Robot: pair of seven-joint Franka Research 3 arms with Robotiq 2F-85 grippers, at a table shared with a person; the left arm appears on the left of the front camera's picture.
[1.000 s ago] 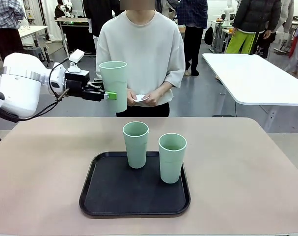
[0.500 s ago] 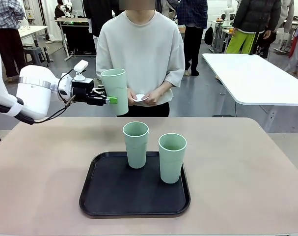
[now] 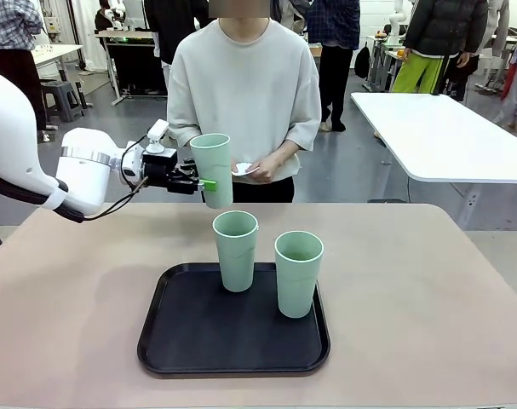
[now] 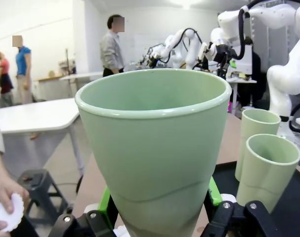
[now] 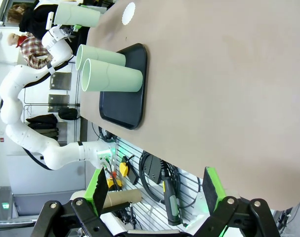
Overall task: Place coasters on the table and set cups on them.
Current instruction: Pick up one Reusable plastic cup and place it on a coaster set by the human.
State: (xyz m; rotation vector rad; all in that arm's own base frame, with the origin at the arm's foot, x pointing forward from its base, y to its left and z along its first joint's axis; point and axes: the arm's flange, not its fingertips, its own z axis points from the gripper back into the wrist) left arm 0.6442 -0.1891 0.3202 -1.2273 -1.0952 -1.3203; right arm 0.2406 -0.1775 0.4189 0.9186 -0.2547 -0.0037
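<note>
Rightward and lower than a second ago, the left gripper [image 3: 205, 183] clamps the lower wall of one cup [image 3: 212, 166] above the table's [image 3: 428, 290] far edge (a coaster [image 5: 129, 13] lies near there), two more cups [image 3: 236, 250] stand on the black tray [image 3: 169, 341], and the right gripper [image 5: 155, 190] gapes wide, empty.

Beige table [image 3: 428, 290] bearing a black tray [image 3: 198, 341], one white coaster [image 5: 129, 13] on the bare top beyond it
</note>
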